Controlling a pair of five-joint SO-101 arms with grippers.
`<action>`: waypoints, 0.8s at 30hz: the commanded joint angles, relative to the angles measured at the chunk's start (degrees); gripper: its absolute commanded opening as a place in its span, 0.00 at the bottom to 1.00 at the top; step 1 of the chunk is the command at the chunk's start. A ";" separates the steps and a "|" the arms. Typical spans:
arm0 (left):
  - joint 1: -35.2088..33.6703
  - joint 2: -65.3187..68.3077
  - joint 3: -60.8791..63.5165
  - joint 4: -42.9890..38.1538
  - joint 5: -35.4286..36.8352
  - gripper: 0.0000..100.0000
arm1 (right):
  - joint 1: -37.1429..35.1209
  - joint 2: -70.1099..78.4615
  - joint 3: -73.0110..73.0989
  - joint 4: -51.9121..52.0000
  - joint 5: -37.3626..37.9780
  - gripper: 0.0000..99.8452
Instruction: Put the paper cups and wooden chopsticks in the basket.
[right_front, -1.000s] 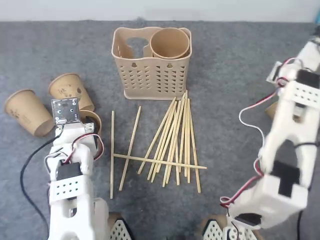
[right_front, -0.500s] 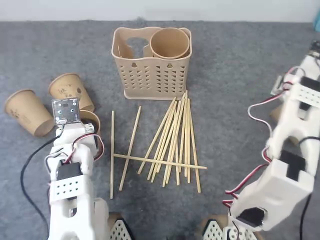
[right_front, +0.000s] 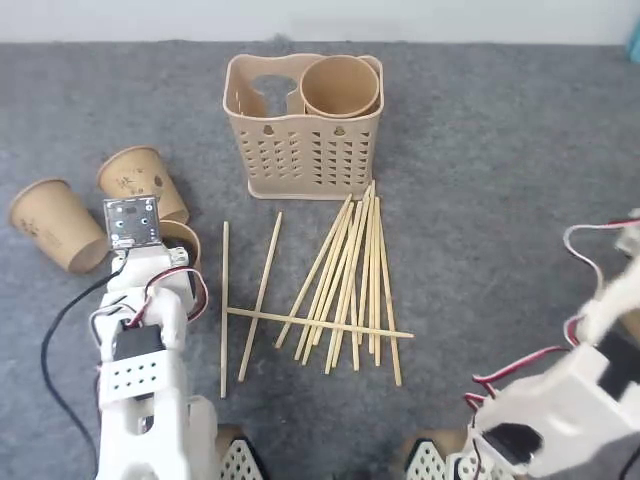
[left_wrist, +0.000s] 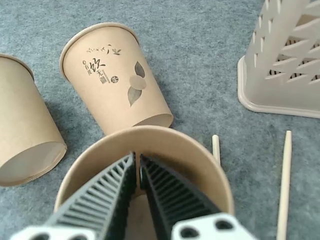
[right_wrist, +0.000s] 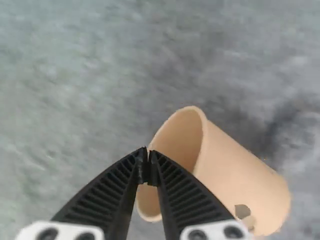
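Observation:
The beige basket (right_front: 300, 140) stands at the back with one paper cup (right_front: 340, 88) inside it. Two paper cups (right_front: 140, 178) (right_front: 55, 225) lie on their sides at the left, also seen in the left wrist view (left_wrist: 117, 82) (left_wrist: 25, 140). My left gripper (left_wrist: 137, 159) is shut, its fingers together over the mouth of a third, upright cup (left_wrist: 165, 142). Wooden chopsticks (right_front: 350, 280) lie scattered in front of the basket. My right gripper (right_wrist: 148, 155) is shut on the rim of a tipped paper cup (right_wrist: 220, 170). The right arm (right_front: 570, 400) is at the near right corner.
Grey carpet (right_front: 470, 180) covers the table. A pale wall strip (right_front: 320, 18) runs along the back edge. The left arm's body (right_front: 140, 370) stands at the near left, close to the leftmost chopsticks (right_front: 224, 300).
The right arm has swung from the mid right down to the near right corner. The cup that lay beside it has gone with it. The left arm has kept still.

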 joint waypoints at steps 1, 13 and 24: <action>0.00 1.76 -0.13 0.35 -0.53 0.01 | 7.34 -3.91 -0.35 1.10 6.33 0.01; 0.00 1.76 -0.13 0.35 -0.53 0.01 | 24.48 -2.86 -0.62 1.27 18.64 0.01; 0.00 1.76 -0.04 0.53 -0.53 0.01 | 20.79 -3.47 -9.05 1.89 15.21 0.01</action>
